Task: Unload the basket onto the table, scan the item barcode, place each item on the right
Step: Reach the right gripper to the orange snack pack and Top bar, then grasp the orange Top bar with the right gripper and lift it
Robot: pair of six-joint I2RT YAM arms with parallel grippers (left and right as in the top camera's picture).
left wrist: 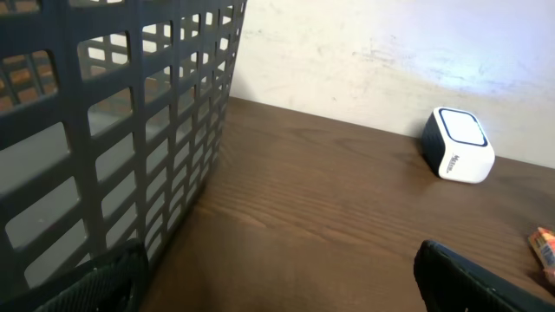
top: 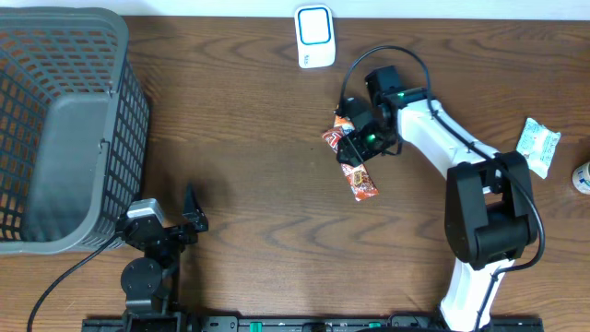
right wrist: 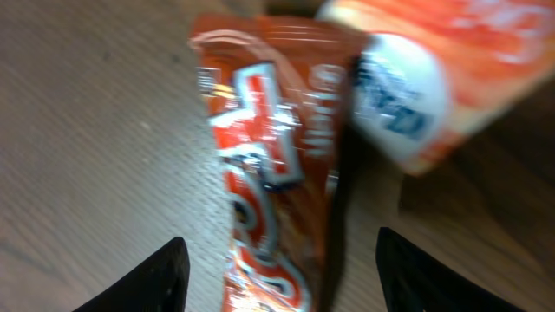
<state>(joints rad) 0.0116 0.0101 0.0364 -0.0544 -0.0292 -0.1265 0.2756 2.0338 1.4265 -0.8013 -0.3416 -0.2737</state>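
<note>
The right jaws stand apart astride a red snack packet [right wrist: 264, 173] lying right of centre on the desk [top: 258, 184]. A second packet [right wrist: 434, 87] touches it, so closing could catch both. The left jaws are apart too.

no legible text, blurred white lettering on red snack packet [right wrist: 269, 165], unreadable mark on white scanner [left wrist: 458, 145]

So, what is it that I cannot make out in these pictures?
- Red shiny snack wrapper: no barcode shows. The right wrist view is blurred and the overhead view is too small.
- Orange packet with a white round patch: cut off by the top edge of the right wrist view, and its print is blurred.
- Small whitish object: cut off by the right edge of the overhead view, so I cannot tell what it is.
</note>
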